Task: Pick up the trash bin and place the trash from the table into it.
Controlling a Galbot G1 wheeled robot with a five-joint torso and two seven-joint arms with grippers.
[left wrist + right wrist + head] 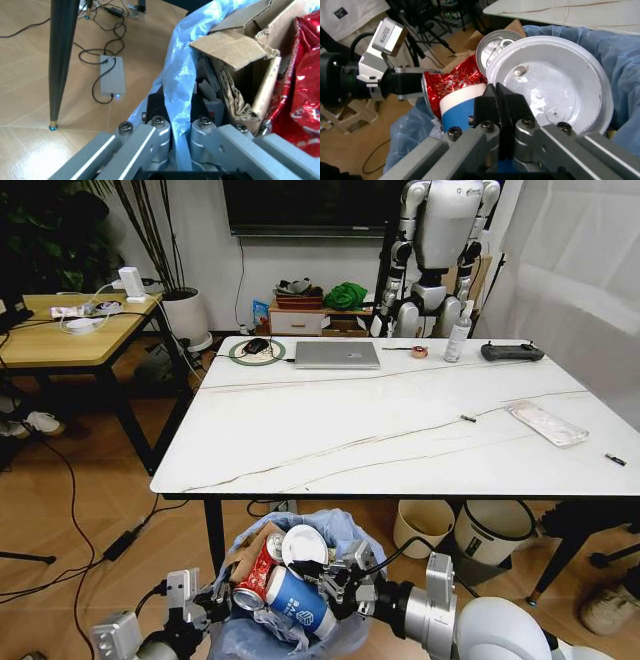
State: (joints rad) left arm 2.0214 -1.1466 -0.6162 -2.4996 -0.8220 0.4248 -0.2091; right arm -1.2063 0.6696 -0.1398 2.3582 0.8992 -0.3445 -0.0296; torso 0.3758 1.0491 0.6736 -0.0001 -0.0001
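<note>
the trash bin [300, 620] hangs low in front of the robot, just before the near edge of the worktop [400, 430], pinched at its rim by the left tool only. the left tool [180, 123] is closed on the blue bag liner and the bin wall at the left rim, one finger outside and one inside next to the crumpled cardboard [240, 56]. the right tool [500, 108] is closed tight over the trash in the bin, beside the white round lid [555, 82], the blue-white paper cup [457, 108] and the crushed red can [450, 80], all already inside. what counts now is the clear flat plastic package [547, 423]: it lies on the worktop far off to the right and beyond the bin, long axis slanting away to the left, nearer the right arm.
</note>
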